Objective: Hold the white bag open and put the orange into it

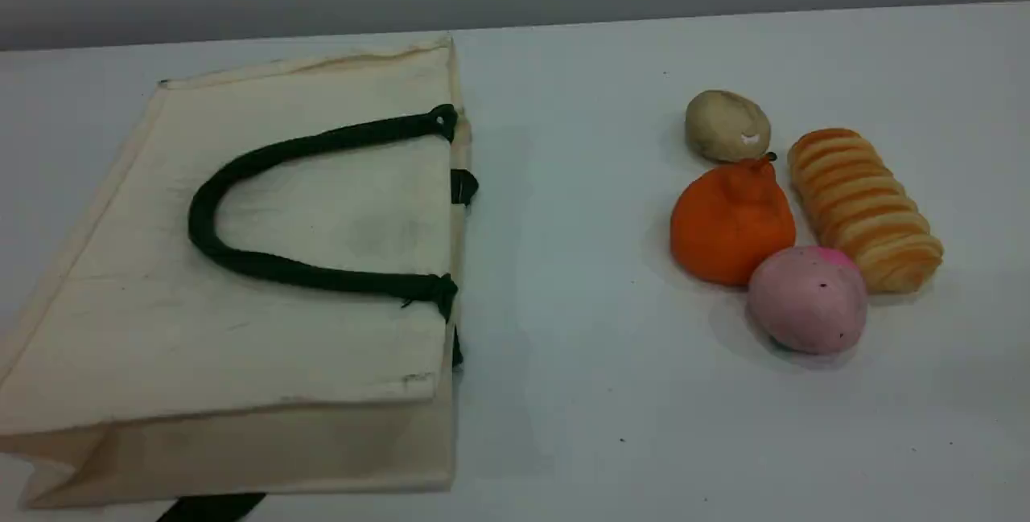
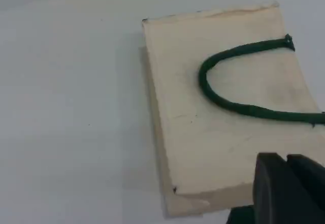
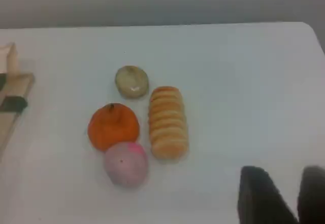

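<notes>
Here we are at the very start, nothing touched yet: the white bag lies flat on the desk over at nine o'clock in the scene view, its mouth shut and facing three o'clock, one dark green rope handle looped across the top panel. Over at three o'clock sits the food cluster, well apart from the bag: the orange in the middle, touching the pink ball at its five o'clock, the ridged bread loaf just beside it at three o'clock, a beige potato-like lump at twelve. Neither arm shows in the scene view. The left gripper hovers above the bag's near corner, fingers pressed together, holding nothing. The right gripper hangs above bare desk at five o'clock of the foods, fingers a little apart and empty. I judge the opening step is in hand: the left needs to take the bag's upper edge or the handle and lift the mouth open, while the right must pick the orange cleanly from its crowding neighbours.
</notes>
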Controlling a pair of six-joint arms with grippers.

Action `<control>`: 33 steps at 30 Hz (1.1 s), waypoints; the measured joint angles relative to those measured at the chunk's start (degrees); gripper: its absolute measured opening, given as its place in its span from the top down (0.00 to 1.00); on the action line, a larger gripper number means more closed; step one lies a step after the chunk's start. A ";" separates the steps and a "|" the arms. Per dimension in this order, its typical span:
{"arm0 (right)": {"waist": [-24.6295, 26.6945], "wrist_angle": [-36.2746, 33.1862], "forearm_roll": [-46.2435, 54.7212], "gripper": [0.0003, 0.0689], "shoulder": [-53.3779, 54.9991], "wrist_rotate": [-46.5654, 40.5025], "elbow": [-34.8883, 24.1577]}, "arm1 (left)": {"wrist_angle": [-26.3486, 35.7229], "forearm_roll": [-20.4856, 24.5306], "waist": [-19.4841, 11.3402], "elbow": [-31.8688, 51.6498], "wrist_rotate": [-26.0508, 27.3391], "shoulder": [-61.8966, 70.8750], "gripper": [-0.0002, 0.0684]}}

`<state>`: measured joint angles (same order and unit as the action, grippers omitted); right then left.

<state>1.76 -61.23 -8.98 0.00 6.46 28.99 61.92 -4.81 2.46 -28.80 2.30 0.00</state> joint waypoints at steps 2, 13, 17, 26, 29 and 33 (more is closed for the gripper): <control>0.00 0.00 0.00 0.73 0.00 0.00 0.00 | 0.00 0.00 0.00 0.00 0.00 0.00 0.91; 0.00 0.00 0.00 0.73 0.00 0.00 0.00 | 0.00 0.00 0.00 0.00 0.00 0.00 0.91; 0.00 0.00 0.00 0.73 0.00 0.00 0.00 | 0.00 0.00 0.00 0.00 0.00 0.00 0.91; 0.00 0.00 -0.25 0.72 0.00 0.00 0.00 | 0.00 0.00 0.00 0.00 0.00 0.00 0.90; 0.00 0.00 -0.30 0.72 0.00 0.00 0.00 | 0.00 0.00 0.00 0.00 0.00 0.00 0.89; 0.00 0.00 -1.12 0.72 0.00 -0.39 0.00 | -0.05 -0.30 0.00 0.00 -0.96 0.08 0.88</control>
<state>1.76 -61.23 -10.10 0.00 6.07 28.99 61.87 -5.11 2.46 -28.80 1.34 0.08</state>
